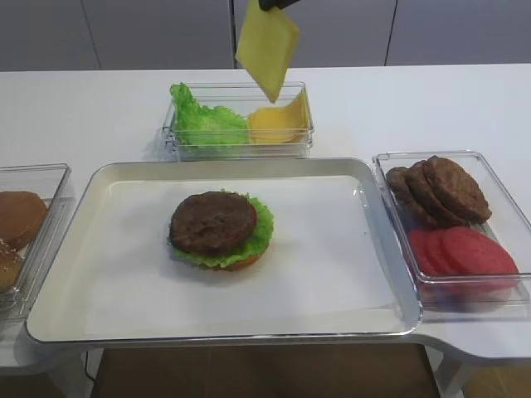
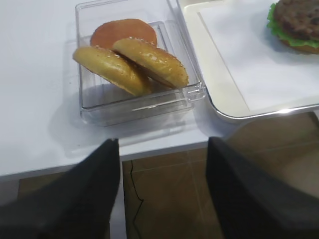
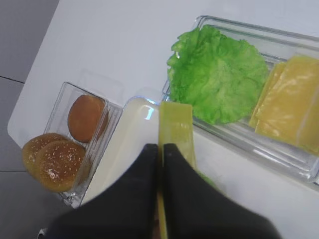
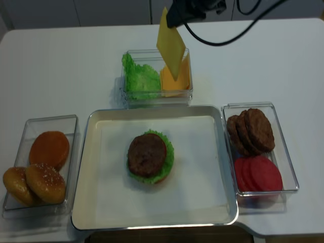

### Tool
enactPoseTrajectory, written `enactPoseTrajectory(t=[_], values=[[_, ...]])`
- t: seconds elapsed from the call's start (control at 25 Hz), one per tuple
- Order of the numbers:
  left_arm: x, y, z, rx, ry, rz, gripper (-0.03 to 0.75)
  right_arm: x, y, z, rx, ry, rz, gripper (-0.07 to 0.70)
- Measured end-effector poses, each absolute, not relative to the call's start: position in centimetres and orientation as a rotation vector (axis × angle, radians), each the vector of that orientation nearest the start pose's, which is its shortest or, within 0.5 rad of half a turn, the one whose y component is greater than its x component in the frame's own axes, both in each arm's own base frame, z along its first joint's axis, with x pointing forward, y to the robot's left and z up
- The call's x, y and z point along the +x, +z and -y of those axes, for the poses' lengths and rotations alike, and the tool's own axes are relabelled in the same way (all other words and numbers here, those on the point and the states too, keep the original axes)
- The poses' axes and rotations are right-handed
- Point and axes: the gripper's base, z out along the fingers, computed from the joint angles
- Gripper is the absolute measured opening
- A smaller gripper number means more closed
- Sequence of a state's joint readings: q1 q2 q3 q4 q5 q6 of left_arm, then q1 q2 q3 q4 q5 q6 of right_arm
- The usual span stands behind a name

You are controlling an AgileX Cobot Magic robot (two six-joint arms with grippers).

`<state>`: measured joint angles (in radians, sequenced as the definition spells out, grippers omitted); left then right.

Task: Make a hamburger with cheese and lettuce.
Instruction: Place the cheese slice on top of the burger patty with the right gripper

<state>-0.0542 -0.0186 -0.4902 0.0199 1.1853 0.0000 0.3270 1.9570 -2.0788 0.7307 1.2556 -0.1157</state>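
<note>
Clear bin [image 2: 94,107] holding three buns [image 2: 149,59] on white worktop [image 2: 35,74], tray [image 2: 224,99] at right, hamburger [image 2: 296,22] far right, left gripper [image 2: 162,164] jaws apart, near.

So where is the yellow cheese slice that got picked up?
The thin pale yellow cheese slice hangs in the air from the right gripper's shut jaws, above the clear plastic box of green lettuce and cheese, behind the metal tray.
</note>
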Motion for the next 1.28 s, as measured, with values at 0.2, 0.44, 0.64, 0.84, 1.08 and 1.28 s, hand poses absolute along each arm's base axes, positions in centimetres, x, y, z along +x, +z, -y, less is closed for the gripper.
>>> enactPoseTrajectory(t=[0.2, 0.44, 0.64, 0.84, 1.08, 1.28], values=[[-1.2, 26.5, -0.2, 0.056, -0.007, -2.159, 0.414, 37.0, 38.1, -20.0, -0.554, 1.070, -2.492, 0.048], [-1.2, 26.5, -0.2, 0.056, -0.007, -2.159, 0.414, 35.9, 37.9, -22.0, -0.619, 1.092, -2.497, 0.048], [-1.2, 26.5, -0.2, 0.056, -0.007, -2.159, 0.414, 35.0, 37.9, -23.3, -0.669, 1.103, -2.495, 0.048], [-1.2, 26.5, -0.2, 0.056, -0.007, -2.159, 0.414, 34.4, 38.1, -23.9, -0.697, 1.110, -2.489, 0.048], [-1.2, 26.5, -0.2, 0.056, -0.007, -2.159, 0.414, 33.1, 37.9, -24.6, -0.731, 1.118, -2.507, 0.048], [-1.2, 26.5, -0.2, 0.056, -0.007, -2.159, 0.414, 32.1, 37.2, -24.9, -0.753, 1.123, -2.541, 0.048]])
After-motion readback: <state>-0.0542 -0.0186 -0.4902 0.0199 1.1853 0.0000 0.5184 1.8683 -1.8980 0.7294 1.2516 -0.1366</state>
